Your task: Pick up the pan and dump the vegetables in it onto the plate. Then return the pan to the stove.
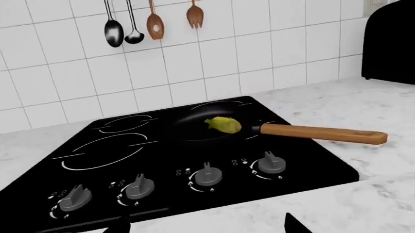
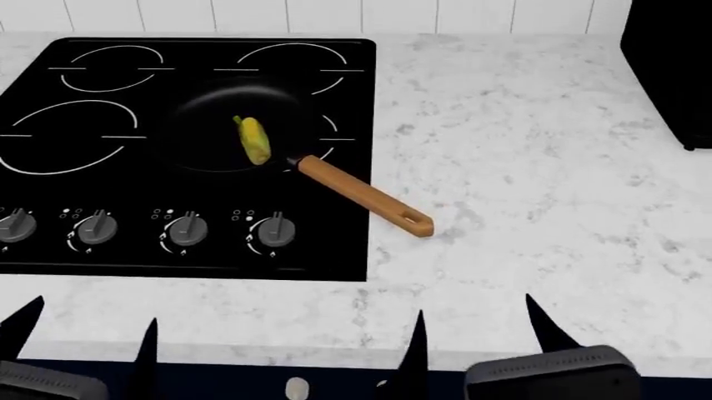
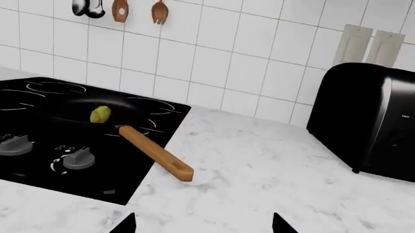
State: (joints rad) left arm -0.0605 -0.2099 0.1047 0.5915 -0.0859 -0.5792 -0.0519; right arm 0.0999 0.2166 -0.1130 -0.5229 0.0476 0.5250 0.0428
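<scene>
Black pan (image 2: 228, 125) on stove (image 2: 67, 233) — well beyond both end effectors

1. The stove (image 2: 67, 242) runs off the head view's left edge, cutting its front left burner ring and leftmost knob.
2. The black toaster (image 3: 366, 121) is cut by the right edge in the right wrist view; only a corner shows in the head view.
3. The left gripper (image 2: 83, 337) and right gripper (image 2: 473, 329) show only dark fingertips at the bottom edge; their bodies are cut off.
4. The hanging utensils (image 3: 120, 8) lose their handles past the top edge.
</scene>
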